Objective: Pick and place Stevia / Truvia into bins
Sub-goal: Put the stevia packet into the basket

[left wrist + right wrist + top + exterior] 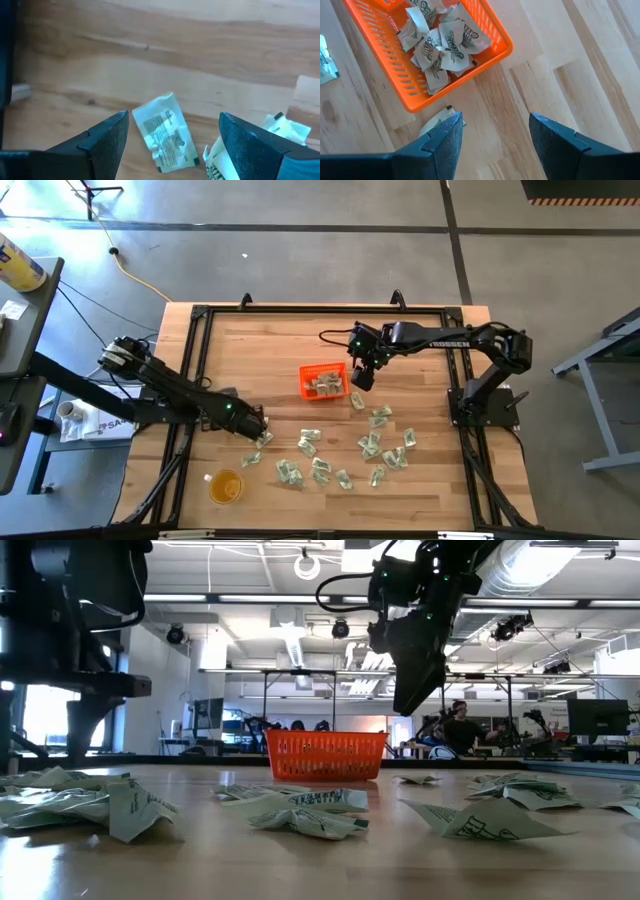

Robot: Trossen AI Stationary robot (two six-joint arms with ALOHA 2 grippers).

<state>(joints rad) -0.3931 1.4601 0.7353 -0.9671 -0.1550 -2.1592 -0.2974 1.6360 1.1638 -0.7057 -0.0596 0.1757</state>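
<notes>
Stevia / Truvia sachets (372, 445), small flat rectangles of crinkled pale green and white paper, lay scattered over the half of the bench toward its near edge, on pale wooden planks (420, 490) with visible grain; more of them were heaped, creased and overlapping, inside the orange bin (323, 381), a small square plastic tray with low slotted walls standing near the middle of the bench; one sachet (436, 122) lay flat on the wood just outside the bin's wall, partly hidden behind a dark finger of the right gripper (495, 145); that gripper hung above the bench beside the bin's right edge, clear of the tray, its jaws parted with nothing between them but bare wood; the left gripper (172, 150) was low over the bench toward its left near part, its two dark wedge-shaped fingers spread wide; a single printed sachet (165, 131) lay flat on the wood between those fingers, touching neither, and another crumpled sachet (286, 129) lay just beside the outer finger; a round translucent yellow-orange cup (226, 485) stood near the bench's near left corner, apart from the sachets; black metal rails (196, 360) framed the bench's edges.
</notes>
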